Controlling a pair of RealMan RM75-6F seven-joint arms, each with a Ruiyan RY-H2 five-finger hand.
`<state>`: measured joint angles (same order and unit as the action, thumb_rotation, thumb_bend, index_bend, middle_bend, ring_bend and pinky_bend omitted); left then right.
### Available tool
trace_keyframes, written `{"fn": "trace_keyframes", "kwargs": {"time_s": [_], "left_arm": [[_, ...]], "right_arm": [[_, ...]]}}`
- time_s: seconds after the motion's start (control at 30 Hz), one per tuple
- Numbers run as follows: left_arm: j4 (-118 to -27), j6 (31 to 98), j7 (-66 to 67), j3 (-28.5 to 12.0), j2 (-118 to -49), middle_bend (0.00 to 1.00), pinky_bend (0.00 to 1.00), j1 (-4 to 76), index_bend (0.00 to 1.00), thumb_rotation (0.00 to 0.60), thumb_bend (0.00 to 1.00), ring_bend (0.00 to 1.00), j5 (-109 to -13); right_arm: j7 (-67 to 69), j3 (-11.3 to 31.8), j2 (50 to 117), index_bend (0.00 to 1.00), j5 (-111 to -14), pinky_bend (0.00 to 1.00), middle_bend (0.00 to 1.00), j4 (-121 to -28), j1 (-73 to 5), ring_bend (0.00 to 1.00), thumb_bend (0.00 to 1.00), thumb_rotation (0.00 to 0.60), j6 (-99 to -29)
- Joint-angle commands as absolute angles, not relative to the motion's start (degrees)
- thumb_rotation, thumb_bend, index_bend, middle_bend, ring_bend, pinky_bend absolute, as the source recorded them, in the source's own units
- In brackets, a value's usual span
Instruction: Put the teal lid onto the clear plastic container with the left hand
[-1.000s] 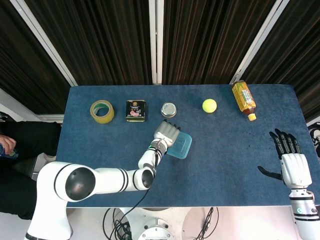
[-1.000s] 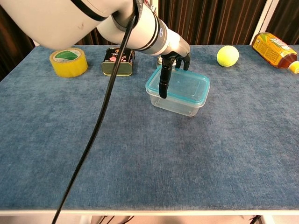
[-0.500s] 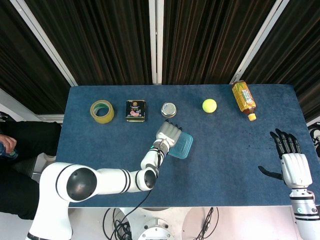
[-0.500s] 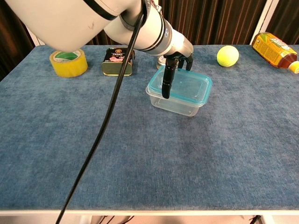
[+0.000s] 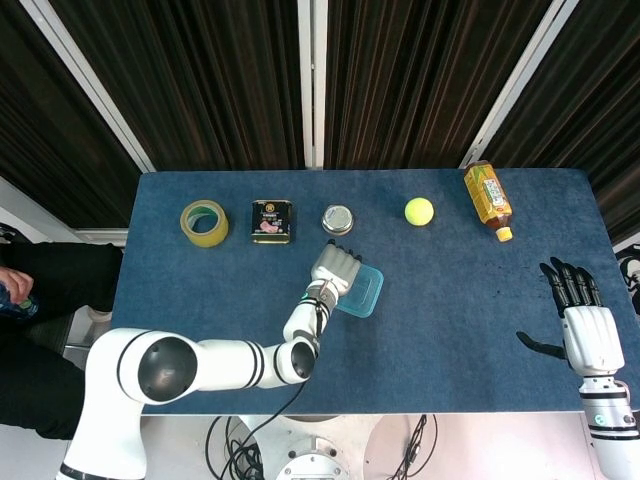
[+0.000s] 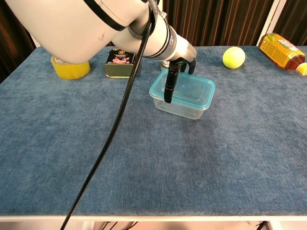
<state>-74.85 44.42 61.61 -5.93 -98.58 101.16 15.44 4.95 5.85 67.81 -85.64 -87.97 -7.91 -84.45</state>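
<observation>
The teal lid lies on top of the clear plastic container at the table's middle. My left hand holds the lid's left end, thumb hanging over the near edge and fingers on the far edge. From above, the left hand covers the left part of the teal lid; the container below is hidden. My right hand hovers open off the table's right front corner, holding nothing; the chest view does not show it.
Along the far side of the table stand a yellow tape roll, a dark tin, a small round metal tin, a tennis ball and a lying tea bottle. My left arm's black cable crosses the chest view.
The left hand has barely moved, and the lid sits over the container as before. The right hand has not moved.
</observation>
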Motion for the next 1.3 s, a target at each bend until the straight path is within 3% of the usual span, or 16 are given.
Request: {"fn": "trace_keyframes", "kwargs": {"time_s": [0.03, 0.1, 0.27, 0.5, 0.83, 0.93, 1.1, 1.3], "left_arm": [[-74.9, 44.6, 62.4, -6.4, -98.6, 0.3, 0.13, 101.0, 0.28, 0.6, 0.14, 0.21, 16.5], [-74.9, 44.8, 62.9, -6.8, -98.6, 0.25, 0.13, 100.9, 0.22, 0.6, 0.12, 0.19, 17.1], [-75.1, 45.9, 63.6, -7.8, -98.7, 0.04, 0.12, 100.3, 0.06, 0.6, 0.06, 0.02, 17.3], [-75.7, 46.4, 63.6, -9.1, -98.4, 0.0, 0.06, 98.8, 0.01, 0.6, 0.04, 0.0, 15.8], [-87.4, 47.3, 54.5, -9.6, -89.7, 0.0, 0.02, 90.4, 0.01, 0.6, 0.04, 0.0, 0.4], [-91.1, 48.6, 50.0, -9.1, -87.2, 0.01, 0.02, 86.5, 0.06, 0.6, 0.03, 0.0, -6.7], [-96.3, 47.9, 40.7, -7.7, -83.8, 0.15, 0.02, 78.7, 0.22, 0.6, 0.01, 0.0, -22.7], [-93.5, 47.0, 32.0, -4.5, -84.6, 0.18, 0.02, 70.9, 0.27, 0.6, 0.01, 0.0, -42.8]], "right_arm": [[5.0, 5.8, 67.8, 0.0, -85.6, 0.0, 0.0, -87.9, -7.8, 0.0, 0.0, 0.6, -84.5], [5.1, 5.8, 67.8, 0.0, -85.5, 0.0, 0.0, -87.9, -7.8, 0.0, 0.01, 0.6, -84.5], [5.3, 5.8, 67.9, 0.0, -85.7, 0.0, 0.0, -87.7, -7.7, 0.0, 0.01, 0.6, -84.7], [5.4, 5.9, 67.9, 0.0, -85.8, 0.0, 0.0, -87.8, -7.6, 0.0, 0.02, 0.6, -85.0], [5.7, 5.9, 67.7, 0.0, -86.0, 0.0, 0.0, -87.8, -7.4, 0.0, 0.03, 0.6, -85.3], [5.7, 6.0, 67.7, 0.0, -86.2, 0.0, 0.0, -87.9, -7.4, 0.0, 0.03, 0.6, -85.6], [5.5, 6.0, 67.8, 0.0, -86.4, 0.0, 0.0, -88.1, -7.4, 0.0, 0.03, 0.6, -85.9], [5.5, 6.0, 68.4, 0.0, -86.4, 0.0, 0.0, -87.9, -7.6, 0.0, 0.03, 0.6, -85.5]]}}
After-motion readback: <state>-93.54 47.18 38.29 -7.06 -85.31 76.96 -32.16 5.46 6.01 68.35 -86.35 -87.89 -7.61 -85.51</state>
